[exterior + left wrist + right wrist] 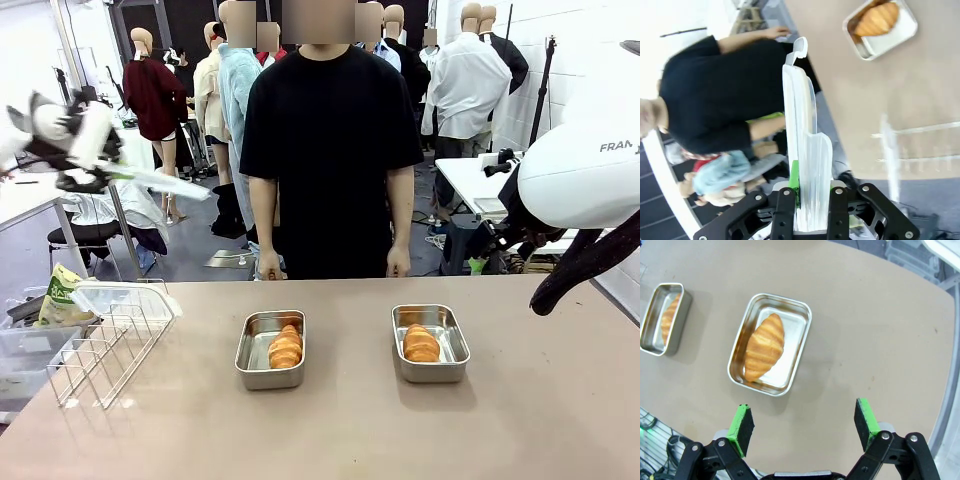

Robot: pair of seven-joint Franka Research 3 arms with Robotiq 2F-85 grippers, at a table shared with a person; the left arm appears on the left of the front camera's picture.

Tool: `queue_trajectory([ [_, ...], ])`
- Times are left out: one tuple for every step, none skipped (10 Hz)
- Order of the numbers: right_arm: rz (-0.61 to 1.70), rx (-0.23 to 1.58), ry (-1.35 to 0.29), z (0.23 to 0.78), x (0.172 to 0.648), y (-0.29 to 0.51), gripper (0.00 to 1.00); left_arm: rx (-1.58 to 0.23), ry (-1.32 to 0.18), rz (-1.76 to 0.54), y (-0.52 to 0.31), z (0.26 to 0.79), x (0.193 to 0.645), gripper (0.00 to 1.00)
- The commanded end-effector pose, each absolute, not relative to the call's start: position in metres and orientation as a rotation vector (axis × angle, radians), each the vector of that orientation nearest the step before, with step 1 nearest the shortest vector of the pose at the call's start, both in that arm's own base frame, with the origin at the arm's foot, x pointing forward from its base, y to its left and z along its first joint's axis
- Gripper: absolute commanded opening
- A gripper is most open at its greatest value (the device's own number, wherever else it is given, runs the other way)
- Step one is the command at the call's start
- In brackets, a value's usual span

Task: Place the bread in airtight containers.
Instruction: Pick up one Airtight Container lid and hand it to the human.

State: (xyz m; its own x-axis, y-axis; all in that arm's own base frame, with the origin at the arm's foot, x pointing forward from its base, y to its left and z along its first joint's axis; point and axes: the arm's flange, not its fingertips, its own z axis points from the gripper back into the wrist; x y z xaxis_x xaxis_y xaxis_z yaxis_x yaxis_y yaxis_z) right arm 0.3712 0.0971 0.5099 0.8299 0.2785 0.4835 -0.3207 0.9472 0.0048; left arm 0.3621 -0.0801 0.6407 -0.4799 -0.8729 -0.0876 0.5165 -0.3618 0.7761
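Golden rolls (285, 349) lie lengthwise in both tins (252, 335); left jaws clamp a lid (802, 125); right jaws gape.

tan table (330, 430), grey floor (192, 262) behind, white wall (590, 60) at right.

Left gripper (810, 200): black fingers rise from the bottom edge, jaws closed on a clear, white-rimmed plastic lid (802, 125). A green pad (794, 181) presses the lid's left face. The lid is seen edge-on and runs straight up the middle, with a small tab at its far end.

Upper right: steel tin (900, 35) on the tan counter (920, 95), uncovered, with one golden-brown ridged roll (879, 19) lying inside it.

Right side: wire rack (920, 145), blurred, its bars crossing the counter's edge.

Left side: person in a black T-shirt, seen sideways, one hand (776, 32) at the counter's edge.
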Motion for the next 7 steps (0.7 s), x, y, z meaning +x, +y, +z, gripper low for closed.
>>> queue_trajectory([
  [0.319,0.085,-0.497,0.510,0.371,0.097,1.00,0.692,-0.941,-2.029,-0.115,0.635,0.398,0.00],
  [0.319,0.085,-0.497,0.510,0.371,0.097,1.00,0.700,-0.957,-2.060,-0.137,0.636,0.409,0.00],
  [0.319,0.085,-0.497,0.510,0.371,0.097,1.00,0.688,-0.995,-2.074,-0.159,0.634,0.416,0.00],
  [0.319,0.085,-0.497,0.510,0.371,0.097,1.00,0.704,-1.017,-2.092,-0.178,0.634,0.422,0.00],
  [0.319,0.085,-0.497,0.510,0.371,0.097,1.00,0.705,-1.016,-2.116,-0.194,0.633,0.430,0.00],
  [0.319,0.085,-0.497,0.510,0.371,0.097,1.00,0.694,-1.006,-2.138,-0.210,0.629,0.437,0.00],
  [0.319,0.085,-0.497,0.510,0.371,0.097,1.00,0.684,-1.007,-2.162,-0.223,0.626,0.443,0.00],
])
